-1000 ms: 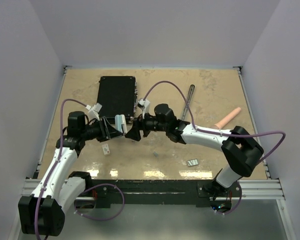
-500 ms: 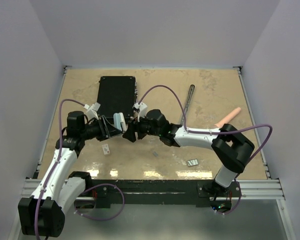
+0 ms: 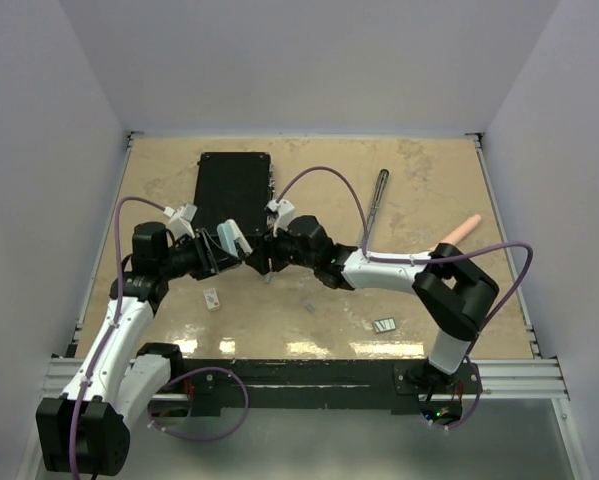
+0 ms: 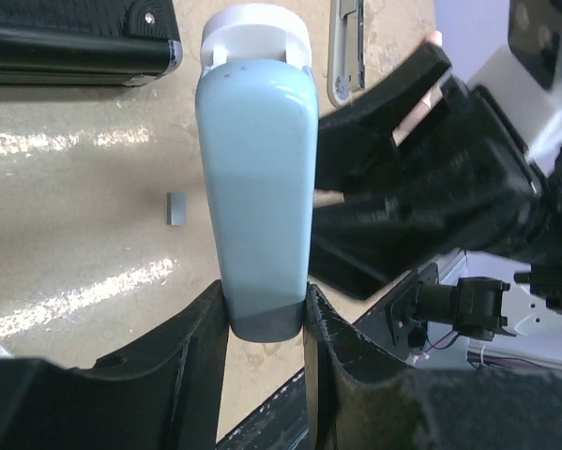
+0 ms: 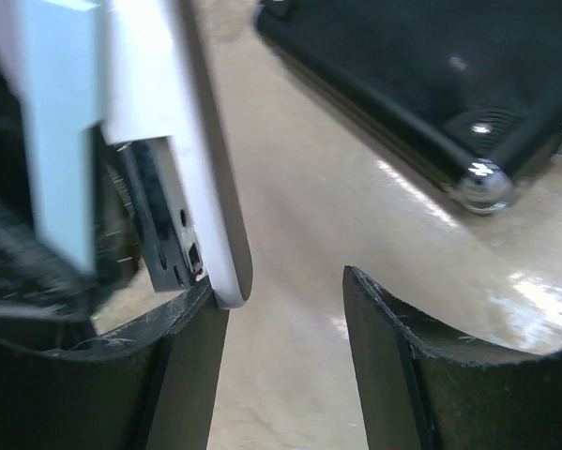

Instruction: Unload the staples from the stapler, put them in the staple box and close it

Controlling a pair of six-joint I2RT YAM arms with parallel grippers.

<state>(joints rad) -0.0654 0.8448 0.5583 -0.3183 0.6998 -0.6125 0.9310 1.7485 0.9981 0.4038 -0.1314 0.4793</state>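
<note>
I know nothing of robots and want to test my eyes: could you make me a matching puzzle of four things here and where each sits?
Things:
1 black case
2 pinkish cylinder
3 pale blue stapler
4 staple strip

Places:
A clamped in the left jaws
B near edge of the table, right of centre
C far left part
D by the right edge

Pairs: 1-C, 2-D, 3-A, 4-B

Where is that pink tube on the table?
In the overhead view, the pink tube lies near the table's right edge, right of the slim metal bar and beyond the right arm's elbow.
</note>
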